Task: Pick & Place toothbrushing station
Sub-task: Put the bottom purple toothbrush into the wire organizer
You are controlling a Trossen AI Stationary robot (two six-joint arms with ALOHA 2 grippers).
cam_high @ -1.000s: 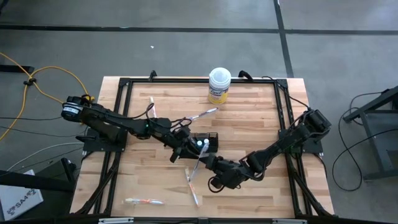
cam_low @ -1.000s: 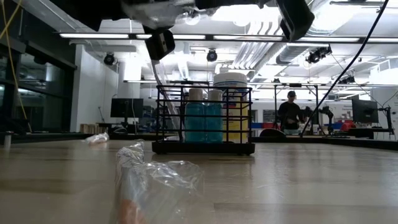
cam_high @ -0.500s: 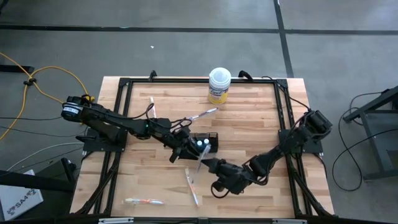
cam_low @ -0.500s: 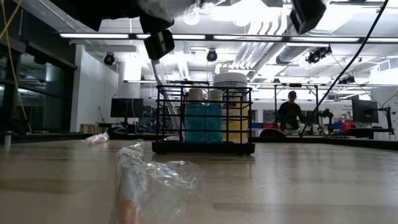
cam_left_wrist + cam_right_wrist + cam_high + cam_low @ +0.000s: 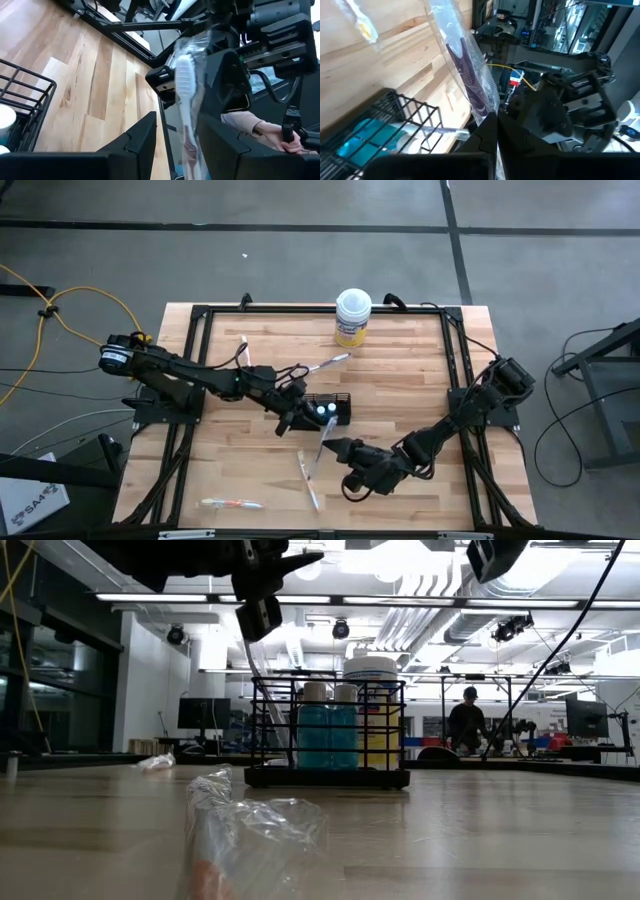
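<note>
Black wire holder (image 5: 328,408) mid-counter (image 5: 400,380) with two teal tubes (image 5: 327,732) inside, right gripper (image 5: 333,446) fingers clamped on wrapped toothbrush (image 5: 470,75) just beside holder, left gripper (image 5: 290,418) at holder's left edge, fingers apart, empty.

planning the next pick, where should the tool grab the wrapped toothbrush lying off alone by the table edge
Grip the wrapped toothbrush mid-handle, coming straight down from above, fingers closing across its narrow width. It lies flat on the table, lengthwise along the edge, with bare wood on both long sides.
</note>
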